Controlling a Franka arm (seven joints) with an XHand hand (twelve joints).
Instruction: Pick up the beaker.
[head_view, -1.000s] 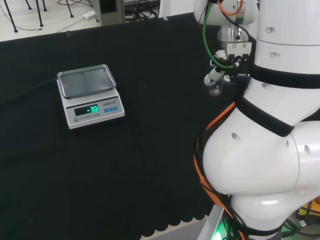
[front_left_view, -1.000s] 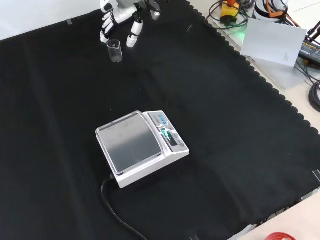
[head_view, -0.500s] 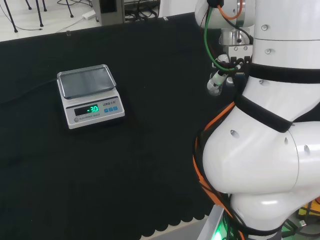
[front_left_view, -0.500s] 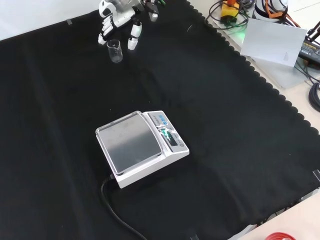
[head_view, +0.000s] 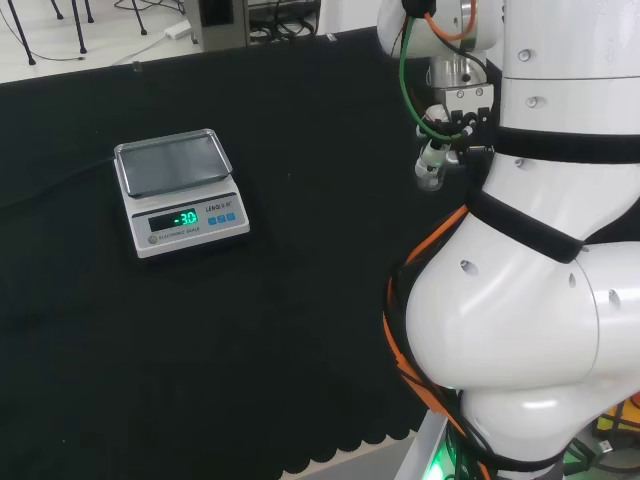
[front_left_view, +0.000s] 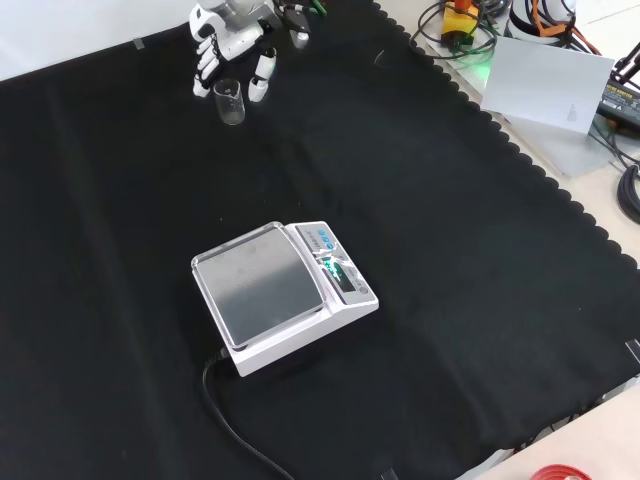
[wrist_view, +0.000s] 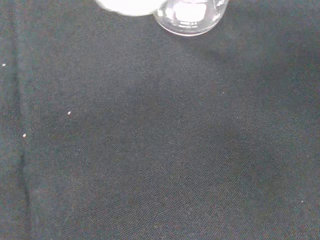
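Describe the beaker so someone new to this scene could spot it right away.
In the front view, start at the scale in the middle of the black cloth, then look to the cloth's far edge at upper left, where the hand comes in. The beaker stands upright on the cloth just below the fingers. It is a small clear glass cylinder, the one see-through thing there.

Plain black cloth (front_left_view: 450, 260) with a scalloped edge, clear glass beaker (front_left_view: 229, 101), white and black hand (front_left_view: 232, 50), white scale (front_left_view: 285, 295) with silver pan, green lit display.
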